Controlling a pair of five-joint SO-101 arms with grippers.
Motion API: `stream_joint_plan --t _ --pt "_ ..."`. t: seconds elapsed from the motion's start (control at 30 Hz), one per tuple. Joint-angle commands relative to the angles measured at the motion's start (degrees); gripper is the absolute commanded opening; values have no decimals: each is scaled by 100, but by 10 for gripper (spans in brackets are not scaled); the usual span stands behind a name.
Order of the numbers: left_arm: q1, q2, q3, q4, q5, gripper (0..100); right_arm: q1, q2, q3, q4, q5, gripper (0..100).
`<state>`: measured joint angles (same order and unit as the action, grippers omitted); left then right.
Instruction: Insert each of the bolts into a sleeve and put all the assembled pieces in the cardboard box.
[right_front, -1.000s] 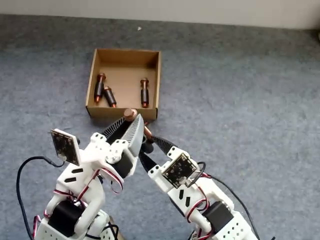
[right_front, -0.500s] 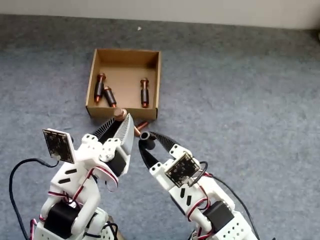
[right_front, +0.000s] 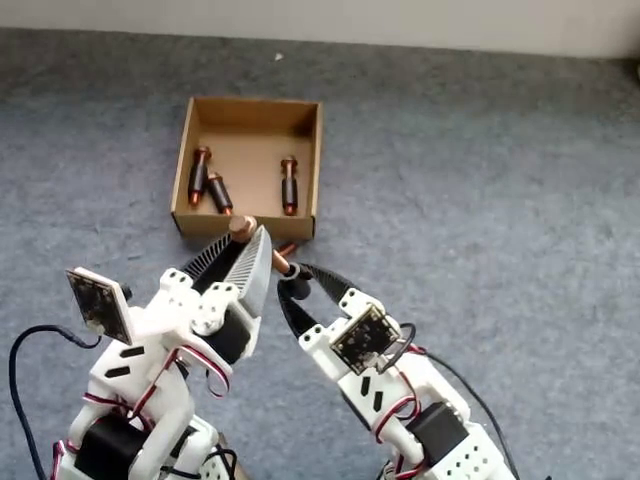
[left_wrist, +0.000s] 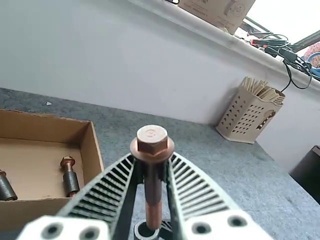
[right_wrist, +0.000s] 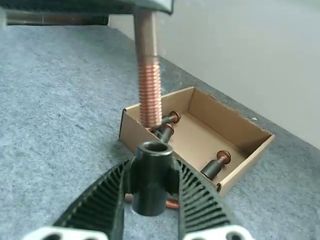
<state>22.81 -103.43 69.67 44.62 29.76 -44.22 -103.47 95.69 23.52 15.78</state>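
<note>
My left jaws are clamped on the bolt (left_wrist: 151, 150), pinching its smooth shank just under the hexagonal head, so the threaded end points down and away from me. My right jaws are closed around the black sleeve (right_wrist: 151, 175) and hold it upright with its open mouth facing up. In the right wrist view the threaded tip hangs just above that mouth and a little off its centre, with a gap between the two. In the left wrist view the tip lines up with the mouth.

Both pairs of jaws meet over the grey counter (right_front: 480, 200), just in front of the cardboard box (right_front: 200, 222). A loose bolt (right_front: 287, 249) lies on the counter near the box's front wall, under the sleeve. It touches neither pair of jaws.

The box sits open-topped beyond my jaws. It holds three assembled pieces, each a dark sleeve with copper showing at both ends. Two lie close together by the left wall, one (right_front: 200, 172) nearly along the wall and the other (right_front: 220, 193) slanting beside it. The third (right_front: 289, 185) lies apart, near the right wall.

Farther off, a pale slotted holder of wooden sticks (left_wrist: 248, 116) stands on the counter against the white wall (left_wrist: 125, 60).
</note>
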Motion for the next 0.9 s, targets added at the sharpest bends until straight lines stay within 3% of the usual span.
stream_joint_plan --t 0.0,0.5,0.77,0.87 --pt "101 -40 -154 -44 35 5 31 -101 884 -127 35 5" --pt "101 -40 549 -70 -9 5 31 -110 884 -154 35 5" --pt "101 -40 1235 -659 -18 7 31 -110 884 -145 35 5" --pt "110 -40 1121 -510 -826 28 48 -110 884 -127 35 5"
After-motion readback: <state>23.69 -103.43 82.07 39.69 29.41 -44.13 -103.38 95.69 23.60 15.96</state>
